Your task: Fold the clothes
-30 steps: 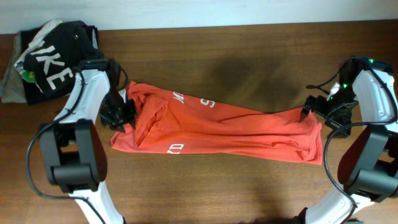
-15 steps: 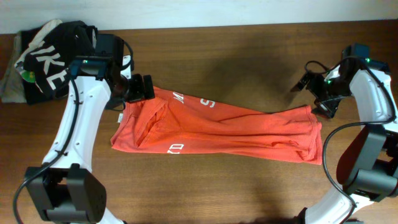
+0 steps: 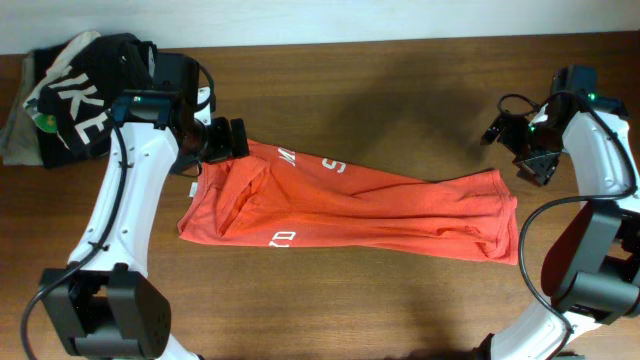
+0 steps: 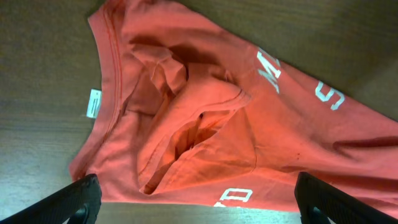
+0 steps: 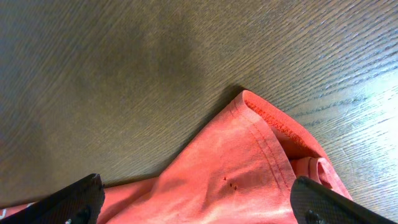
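Observation:
The clothes, a red-orange T-shirt (image 3: 360, 205), lie crumpled in a long strip across the middle of the table. White letters (image 4: 268, 71) and a neck label (image 4: 93, 102) show in the left wrist view. My left gripper (image 3: 225, 140) hovers over the shirt's upper left corner. Its jaws are open wide above the bunched collar end (image 4: 199, 124), with nothing between them. My right gripper (image 3: 520, 148) hangs just beyond the shirt's far right corner (image 5: 261, 162), open and empty.
A black garment with big white letters (image 3: 85, 100) lies heaped at the back left, partly on a grey-beige garment (image 3: 14, 125). The brown wooden table (image 3: 350, 90) ends at a white wall along the far edge.
My left gripper let go of the shirt's left end, opened, and moved up and back to the upper left corner. My right gripper drew back from the shirt's right edge.

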Motion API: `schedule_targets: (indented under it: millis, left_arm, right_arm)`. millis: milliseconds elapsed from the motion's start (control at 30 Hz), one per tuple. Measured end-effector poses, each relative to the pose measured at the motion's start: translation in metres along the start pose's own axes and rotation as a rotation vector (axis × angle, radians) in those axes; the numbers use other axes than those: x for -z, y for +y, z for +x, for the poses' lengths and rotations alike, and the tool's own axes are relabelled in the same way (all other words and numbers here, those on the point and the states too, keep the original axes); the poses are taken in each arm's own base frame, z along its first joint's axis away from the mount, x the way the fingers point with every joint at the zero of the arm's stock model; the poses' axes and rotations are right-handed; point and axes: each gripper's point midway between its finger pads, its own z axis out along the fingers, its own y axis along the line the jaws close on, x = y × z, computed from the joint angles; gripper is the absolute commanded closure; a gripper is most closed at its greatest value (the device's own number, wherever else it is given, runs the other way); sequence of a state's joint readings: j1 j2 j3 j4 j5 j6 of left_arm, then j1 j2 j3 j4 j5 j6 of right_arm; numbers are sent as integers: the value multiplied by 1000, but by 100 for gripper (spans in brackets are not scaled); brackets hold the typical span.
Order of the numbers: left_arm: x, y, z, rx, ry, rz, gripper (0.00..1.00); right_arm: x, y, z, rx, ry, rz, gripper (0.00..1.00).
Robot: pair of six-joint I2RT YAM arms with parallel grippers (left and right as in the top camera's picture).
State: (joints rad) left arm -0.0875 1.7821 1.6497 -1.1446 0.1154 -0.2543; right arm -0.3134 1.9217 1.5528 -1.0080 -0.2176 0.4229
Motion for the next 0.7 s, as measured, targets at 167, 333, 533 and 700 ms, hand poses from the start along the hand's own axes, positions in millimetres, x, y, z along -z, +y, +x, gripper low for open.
schedule_targets:
  millis: [167, 333, 533, 700]
  left_arm:
    - [0, -1, -3, -2, -13, 4, 1]
    - [0, -1, -3, -2, -14, 4, 1]
    - [0, -6, -15, -93, -63, 15, 1]
    - [-1, -28, -18, -228, -99, 28, 1]
  right_arm:
    - [0, -1, -1, 0, -3, 8, 1]
    - [0, -2, -1, 0, -5, 10, 1]
    - [0, -2, -1, 0, -5, 10, 1]
    - [0, -2, -1, 0, -5, 10, 2]
